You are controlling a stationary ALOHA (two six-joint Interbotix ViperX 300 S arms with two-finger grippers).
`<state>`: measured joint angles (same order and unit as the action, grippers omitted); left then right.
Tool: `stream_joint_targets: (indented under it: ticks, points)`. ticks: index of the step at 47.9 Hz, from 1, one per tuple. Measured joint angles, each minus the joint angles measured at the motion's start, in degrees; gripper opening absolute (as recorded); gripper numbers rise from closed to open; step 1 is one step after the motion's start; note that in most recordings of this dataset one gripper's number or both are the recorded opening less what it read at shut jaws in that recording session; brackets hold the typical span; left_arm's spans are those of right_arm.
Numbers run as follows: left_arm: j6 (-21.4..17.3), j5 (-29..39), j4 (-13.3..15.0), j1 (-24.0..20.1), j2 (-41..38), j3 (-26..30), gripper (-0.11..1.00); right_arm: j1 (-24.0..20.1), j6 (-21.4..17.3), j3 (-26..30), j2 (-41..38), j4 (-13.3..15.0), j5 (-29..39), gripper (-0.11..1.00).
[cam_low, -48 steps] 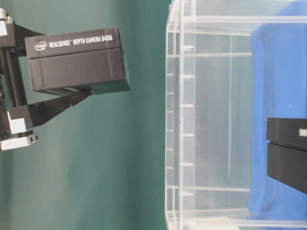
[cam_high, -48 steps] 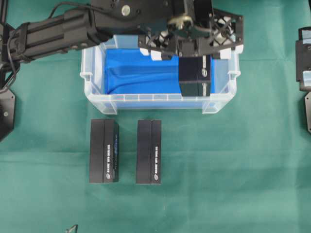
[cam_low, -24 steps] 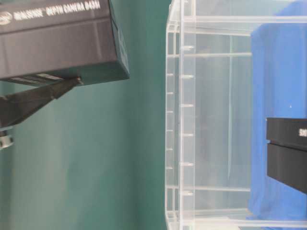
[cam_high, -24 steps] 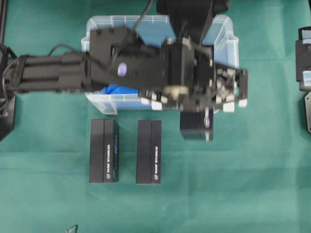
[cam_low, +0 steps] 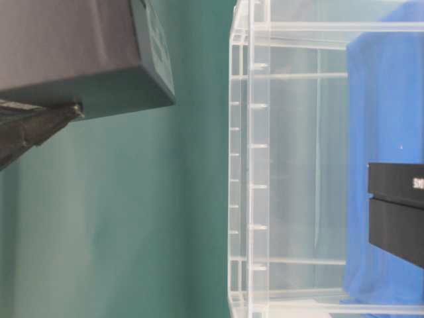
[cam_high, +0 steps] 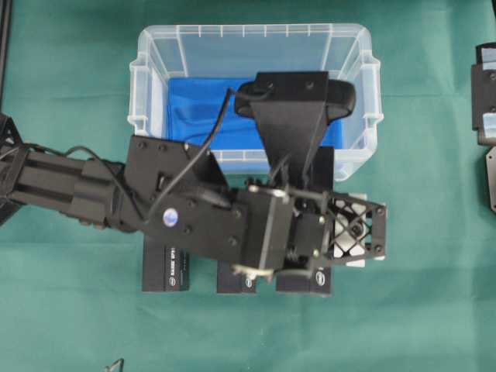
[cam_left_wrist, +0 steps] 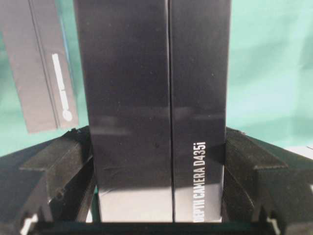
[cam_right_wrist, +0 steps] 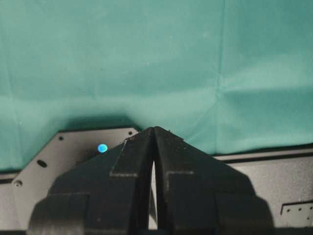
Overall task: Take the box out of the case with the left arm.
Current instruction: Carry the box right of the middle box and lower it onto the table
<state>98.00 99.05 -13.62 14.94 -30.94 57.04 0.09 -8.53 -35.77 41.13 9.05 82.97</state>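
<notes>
The box (cam_left_wrist: pixel 151 107), black with white "DEPTH CAMERA D435i" lettering, sits between the two black fingers (cam_left_wrist: pixel 54 166) of my left gripper (cam_left_wrist: pixel 156 142), which is shut on it. From overhead, the left gripper (cam_high: pixel 310 256) and its arm cover most of the box (cam_high: pixel 306 284), which is outside the case (cam_high: pixel 147 85), in front of the case's near wall. The table-level view shows the box (cam_low: pixel 79 46) in the air with one finger (cam_low: pixel 33 126) under it. My right gripper (cam_right_wrist: pixel 154 131) is shut with nothing in it.
Two more black boxes (cam_high: pixel 164 273) (cam_high: pixel 232 284) lie on the green cloth left of the held one. Blue cloth (cam_high: pixel 201 116) lines the case floor. Another black box (cam_low: pixel 397 212) shows against the blue cloth at table level. The right arm's base (cam_high: pixel 486 101) is at the right edge.
The left arm has carried the box from above the case's right end, over the near wall, to the spot beside the two lying boxes. The right arm has not moved.
</notes>
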Motion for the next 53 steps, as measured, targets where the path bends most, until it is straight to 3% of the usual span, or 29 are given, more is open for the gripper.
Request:
stream_joint_targets:
  ticks: [25, 36, 53]
  points:
    - [1.23, -0.09, -1.14, 0.26, 0.00, -2.02, 0.61, 0.00, 0.00, 0.00, 0.00, 0.00, 0.00, 0.02]
    - [3.78, -2.37, -1.05, 0.26, 0.00, -7.12, 0.61, 0.00, 0.00, 0.00, 0.00, -0.09, 0.00, 0.02]
    - [8.79, -12.30, -1.23, 0.35, 0.00, -19.42, 0.61, 0.09, 0.00, -0.18, 0.00, -0.09, 0.00, 0.02]
